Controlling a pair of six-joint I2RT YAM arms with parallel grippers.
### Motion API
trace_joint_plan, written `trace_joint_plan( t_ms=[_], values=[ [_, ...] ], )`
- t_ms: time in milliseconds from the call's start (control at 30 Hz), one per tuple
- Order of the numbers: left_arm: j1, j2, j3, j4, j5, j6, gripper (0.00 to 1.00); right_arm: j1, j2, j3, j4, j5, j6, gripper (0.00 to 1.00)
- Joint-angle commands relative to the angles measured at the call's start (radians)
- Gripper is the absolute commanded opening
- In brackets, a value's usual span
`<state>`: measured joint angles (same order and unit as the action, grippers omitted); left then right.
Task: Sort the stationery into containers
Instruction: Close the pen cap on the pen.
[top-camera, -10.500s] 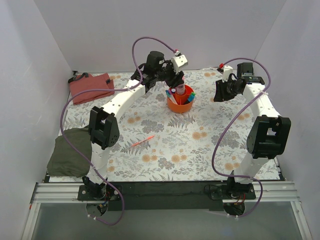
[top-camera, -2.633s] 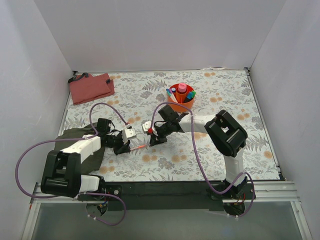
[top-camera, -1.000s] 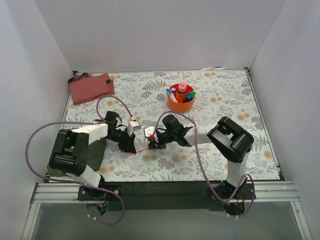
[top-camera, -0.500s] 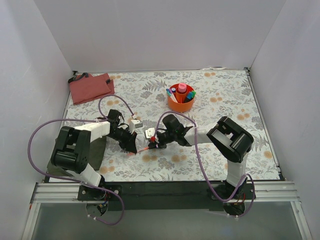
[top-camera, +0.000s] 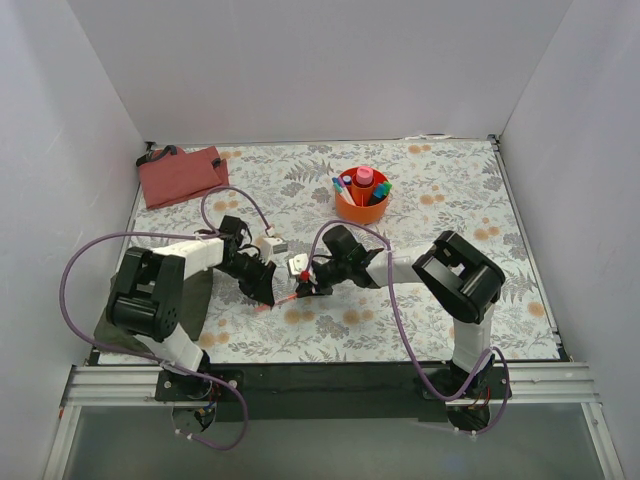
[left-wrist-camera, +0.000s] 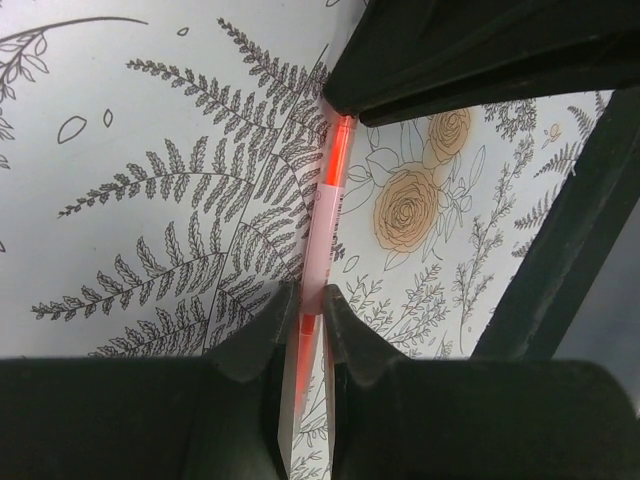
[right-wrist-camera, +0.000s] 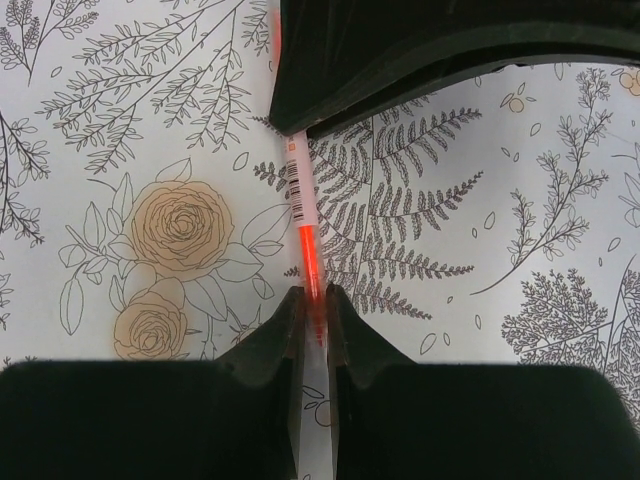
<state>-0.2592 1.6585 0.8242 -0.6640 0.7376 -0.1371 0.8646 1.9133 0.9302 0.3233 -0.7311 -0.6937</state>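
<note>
Left end effector (left-wrist-camera: 310, 305) pinching orange-red pen (left-wrist-camera: 335, 170) | right end effector (right-wrist-camera: 313, 300) pinching same pen | both grips closed since earlier frame

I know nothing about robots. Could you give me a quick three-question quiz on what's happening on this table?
1. True or false: only one gripper holds the orange-red pen.
2. Which one already has stationery in it? A) the orange cup B) the red cloth C) the olive-green cloth
3. Fill in: the left gripper and right gripper pinch the pen near opposite ____.

Key: 1 false; 2 A; 3 ends.
</note>
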Motion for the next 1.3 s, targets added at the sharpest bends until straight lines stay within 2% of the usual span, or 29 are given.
trace_joint_plan(
  t_ms=[0, 33, 100, 200, 333, 433, 467, 533, 567, 633, 700, 733, 800, 933, 1100, 1267],
  values=[
    [-0.063, -0.009, -0.080, 0.270, -0.141, 0.077, 0.00, 0.074, 0.073, -0.044, -0.196, -0.007, -0.029, 0.01],
    [-0.061, -0.040, -0.086, 0.236, -0.138, 0.085, 0.02, 0.073, 0.067, -0.048, -0.216, 0.002, -0.039, 0.01],
    [-0.063, -0.116, -0.099, 0.199, -0.142, 0.102, 0.19, 0.059, 0.046, -0.054, -0.274, 0.018, -0.055, 0.01],
    [-0.063, -0.207, -0.103, 0.092, -0.153, 0.111, 0.33, 0.048, 0.024, -0.053, -0.372, 0.061, -0.096, 0.01],
    [-0.063, -0.325, -0.129, 0.099, -0.170, 0.079, 0.41, 0.036, 0.020, -0.042, -0.428, 0.097, -0.102, 0.01],
    [-0.063, -0.344, -0.134, 0.119, -0.168, 0.059, 0.45, 0.036, 0.035, -0.028, -0.437, 0.119, -0.080, 0.04],
    [-0.064, -0.338, -0.132, 0.119, -0.168, 0.054, 0.45, 0.034, 0.041, -0.018, -0.437, 0.128, -0.061, 0.16],
    [-0.064, -0.321, -0.128, 0.110, -0.152, 0.050, 0.45, 0.036, 0.055, -0.010, -0.435, 0.148, -0.056, 0.26],
    [-0.064, -0.306, -0.123, 0.104, -0.144, 0.059, 0.45, 0.036, 0.058, -0.005, -0.434, 0.156, -0.053, 0.44],
    [-0.066, -0.299, -0.128, 0.107, -0.121, 0.067, 0.47, 0.036, 0.053, -0.010, -0.434, 0.170, -0.053, 0.63],
    [-0.075, -0.287, -0.137, 0.127, -0.118, 0.079, 0.48, 0.034, 0.030, -0.031, -0.431, 0.174, -0.058, 0.73],
    [-0.087, -0.279, -0.140, 0.136, -0.127, 0.080, 0.48, 0.036, 0.023, -0.040, -0.431, 0.180, -0.058, 0.75],
    [-0.094, -0.258, -0.140, 0.159, -0.127, 0.080, 0.76, 0.036, 0.004, -0.062, -0.431, 0.191, -0.059, 0.75],
    [-0.118, -0.227, -0.134, 0.172, -0.109, 0.080, 0.76, 0.033, -0.026, -0.076, -0.425, 0.182, -0.032, 0.74],
    [-0.176, -0.223, -0.155, 0.236, -0.164, 0.041, 0.72, 0.014, -0.097, -0.088, -0.435, 0.168, 0.034, 0.73],
    [-0.245, -0.206, -0.172, 0.282, -0.248, 0.014, 0.58, -0.033, -0.177, -0.082, -0.455, 0.145, 0.134, 0.72]
  ],
)
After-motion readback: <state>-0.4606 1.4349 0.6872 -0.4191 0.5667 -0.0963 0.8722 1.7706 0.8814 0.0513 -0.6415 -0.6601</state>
